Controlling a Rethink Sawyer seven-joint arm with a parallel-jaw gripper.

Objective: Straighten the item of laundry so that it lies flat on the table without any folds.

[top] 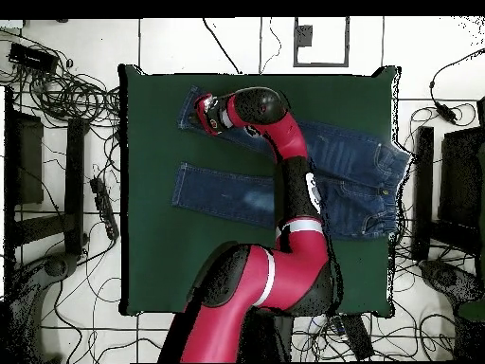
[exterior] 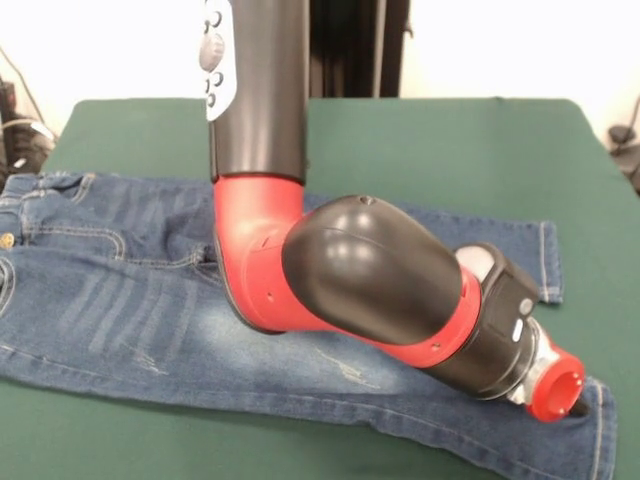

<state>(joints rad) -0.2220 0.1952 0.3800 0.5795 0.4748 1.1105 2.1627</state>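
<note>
The blue denim jeans [exterior: 120, 300] lie spread on the green table [exterior: 430, 150], waistband at the left and both legs running right. In the overhead view the jeans [top: 355, 175] have the waistband at the right and the legs apart, pointing left. The arm reaches low across the jeans. My gripper [exterior: 575, 405] is down at the hem of the near leg, close to or touching the cloth. The wrist hides most of it. In the overhead view the gripper [top: 199, 114] sits over the end of the upper leg. The arm hides the jeans' middle.
The green table [top: 152, 265] extends beyond the jeans at the leg ends. Cables [top: 66, 90] and dark equipment [top: 24, 156] lie on the floor around it. The waistband lies near the table's edge [top: 396, 190].
</note>
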